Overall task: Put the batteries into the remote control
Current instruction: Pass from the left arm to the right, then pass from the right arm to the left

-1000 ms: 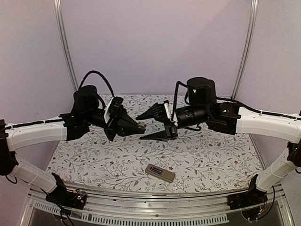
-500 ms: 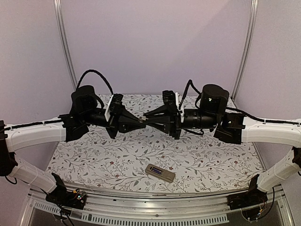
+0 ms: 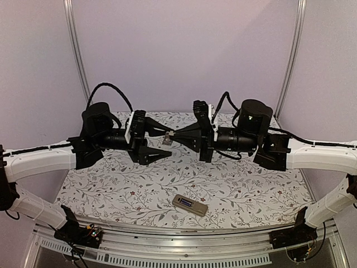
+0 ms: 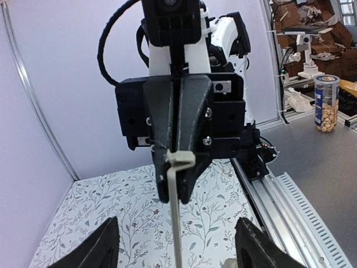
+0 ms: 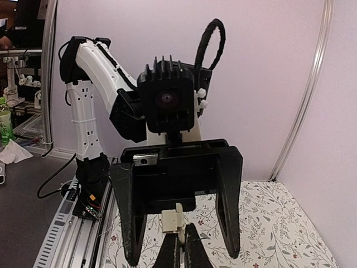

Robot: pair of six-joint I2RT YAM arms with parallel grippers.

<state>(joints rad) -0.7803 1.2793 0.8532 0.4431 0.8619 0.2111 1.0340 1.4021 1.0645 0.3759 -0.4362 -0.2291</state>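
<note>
From above, shows both arms raised nose to nose over the patterned table [image 3: 251, 190]: left gripper [image 3: 162, 142] spread wide, right gripper [image 3: 177, 134] clamped on a small pale piece [image 3: 166, 138] poised between the left's 2 fingers. Places the remote control [image 3: 189, 205] flat on the table near the front edge, well below both grippers. From the left wrist, shows the right's fingers pressed together on the piece, own fingers apart. From the right wrist, shows own tips pinching it, with the left's jaws wide and touching nothing.
</note>
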